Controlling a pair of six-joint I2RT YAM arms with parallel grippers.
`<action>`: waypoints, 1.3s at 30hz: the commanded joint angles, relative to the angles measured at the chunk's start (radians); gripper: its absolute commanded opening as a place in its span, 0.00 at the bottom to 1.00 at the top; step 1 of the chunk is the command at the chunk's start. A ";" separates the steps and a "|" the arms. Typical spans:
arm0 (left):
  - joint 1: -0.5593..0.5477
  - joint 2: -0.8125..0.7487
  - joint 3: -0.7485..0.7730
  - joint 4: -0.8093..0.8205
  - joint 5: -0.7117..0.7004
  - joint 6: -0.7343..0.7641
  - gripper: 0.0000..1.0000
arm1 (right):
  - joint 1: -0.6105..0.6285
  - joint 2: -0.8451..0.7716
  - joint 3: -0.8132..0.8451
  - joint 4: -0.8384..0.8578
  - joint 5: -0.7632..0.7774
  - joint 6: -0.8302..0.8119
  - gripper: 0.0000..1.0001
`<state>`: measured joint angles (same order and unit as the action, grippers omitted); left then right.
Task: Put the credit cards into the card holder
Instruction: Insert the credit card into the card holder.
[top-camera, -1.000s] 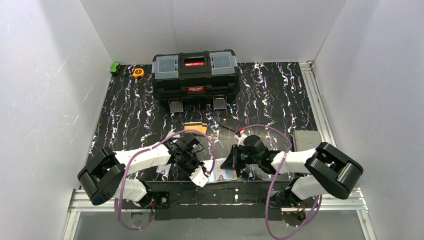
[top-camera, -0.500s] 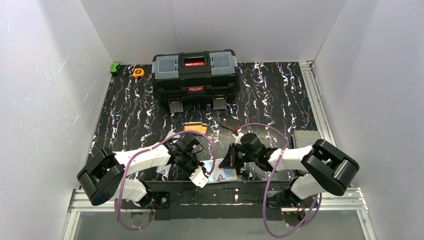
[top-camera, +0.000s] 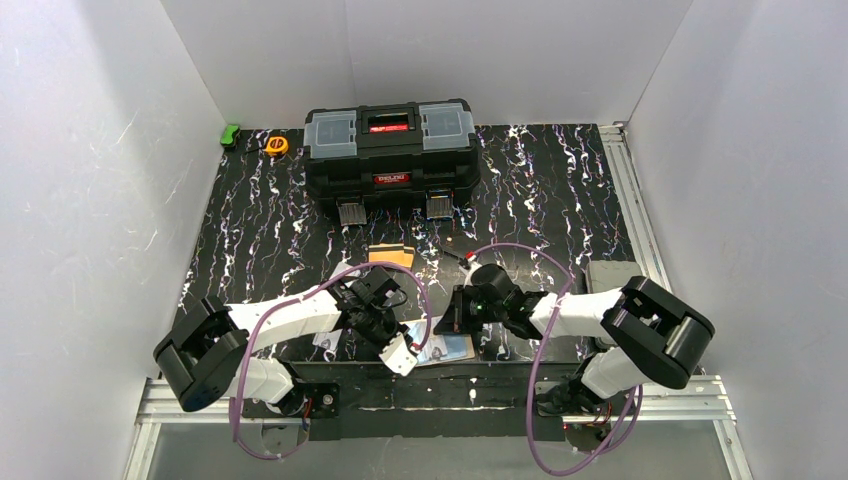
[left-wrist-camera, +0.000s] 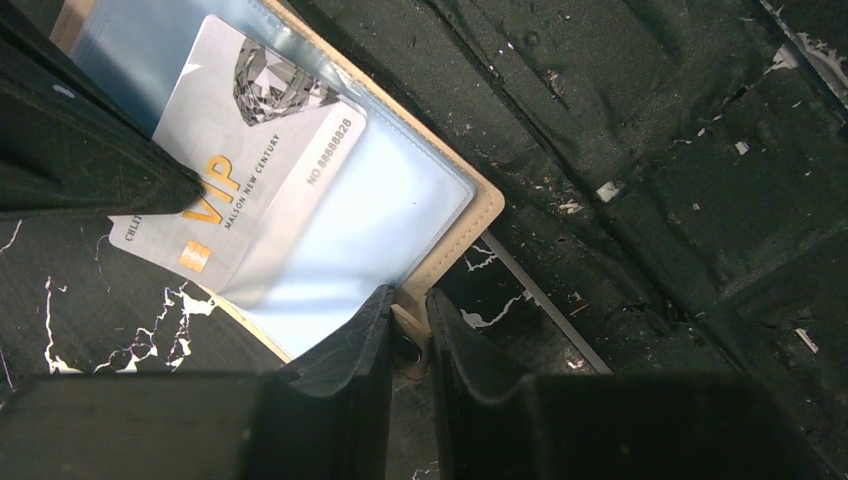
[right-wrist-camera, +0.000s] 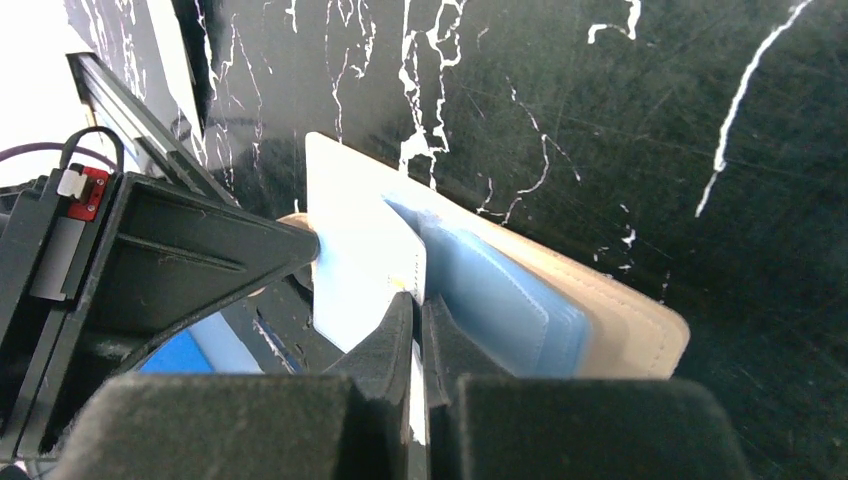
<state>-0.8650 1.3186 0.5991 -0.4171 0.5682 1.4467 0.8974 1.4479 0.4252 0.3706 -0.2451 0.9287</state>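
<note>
Two sets of fingers meet at the card holder (left-wrist-camera: 400, 220), which lies open near the front edge of the tabletop (top-camera: 560, 190). It is a soft beige folder with rounded corners, and its clear plastic pockets shine bluish-grey. My left fingers (left-wrist-camera: 383, 318) are pinching the beige rim at one corner. My right fingers (right-wrist-camera: 400, 325) are pressed together on a thin silver card (left-wrist-camera: 262, 150), a stiff rectangle with a faceted gem picture, gold "VIP" lettering and a small gold chip.

In the left wrist view, one end of that card looks tucked under the clear plastic of the open pocket, while the chip end sticks out over the tabletop. In the right wrist view it stands on edge against the stacked blue leaves.

Flat orange cards (top-camera: 391, 254) lie farther back, well apart from the holder; I cannot tell how many. Behind them stands a big black toolbox (top-camera: 390, 150) with two clear-lidded trays on top and two grey latches hanging at its front. A yellow tape measure (top-camera: 277, 145) and a small green thing (top-camera: 231, 134) sit at the back left, and a grey block (top-camera: 612, 275) sits at the right edge.

The tabletop is black with white marble-like streaks and looks scuffed up close. Plain white walls (top-camera: 450, 50) close it in on three sides.
</note>
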 joint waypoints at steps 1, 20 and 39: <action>-0.008 0.021 -0.025 -0.027 -0.082 -0.005 0.16 | 0.032 0.006 0.038 -0.104 0.156 -0.027 0.01; -0.009 0.024 -0.015 -0.018 -0.093 -0.043 0.16 | 0.112 -0.039 0.141 -0.343 0.196 -0.121 0.38; -0.009 -0.029 -0.061 0.130 -0.097 -0.125 0.14 | 0.192 0.040 0.305 -0.465 0.222 -0.177 0.45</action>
<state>-0.8738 1.3067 0.5850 -0.3470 0.5343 1.3441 1.0672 1.4689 0.6842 -0.0597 -0.0246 0.7734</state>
